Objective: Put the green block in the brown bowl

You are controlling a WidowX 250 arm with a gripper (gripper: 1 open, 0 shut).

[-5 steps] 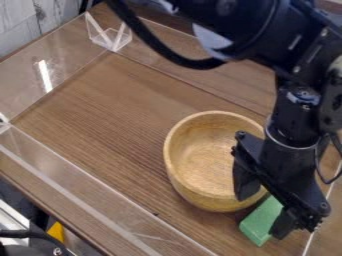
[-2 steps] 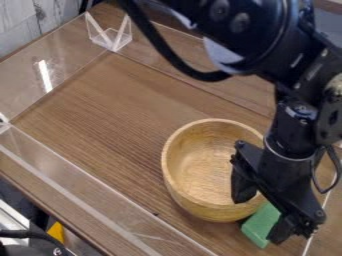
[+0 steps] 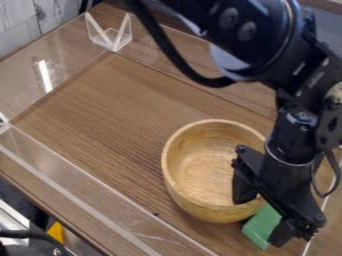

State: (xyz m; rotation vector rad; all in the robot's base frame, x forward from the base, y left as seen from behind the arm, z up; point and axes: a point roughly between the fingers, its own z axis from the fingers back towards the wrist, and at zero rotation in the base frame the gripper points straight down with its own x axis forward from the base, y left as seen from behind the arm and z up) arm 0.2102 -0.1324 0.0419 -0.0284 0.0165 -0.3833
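Observation:
The green block (image 3: 262,229) lies on the wooden table at the lower right, just right of the brown bowl (image 3: 214,163). The bowl is round, light wood, and holds nothing. My black gripper (image 3: 277,212) points straight down over the block, open, with one finger on the bowl side and the other on the far side of the block. The fingers straddle the block's upper end, and the block's lower end shows below them. Whether the fingertips touch the table is hidden.
A clear plastic wall (image 3: 80,205) runs along the table's near-left edge. A clear plastic stand (image 3: 107,33) sits at the back left. The black arm (image 3: 254,45) arches over the bowl from the top.
The gripper has sunk slightly lower around the green block. The bowl and block have shifted slightly toward the near side.

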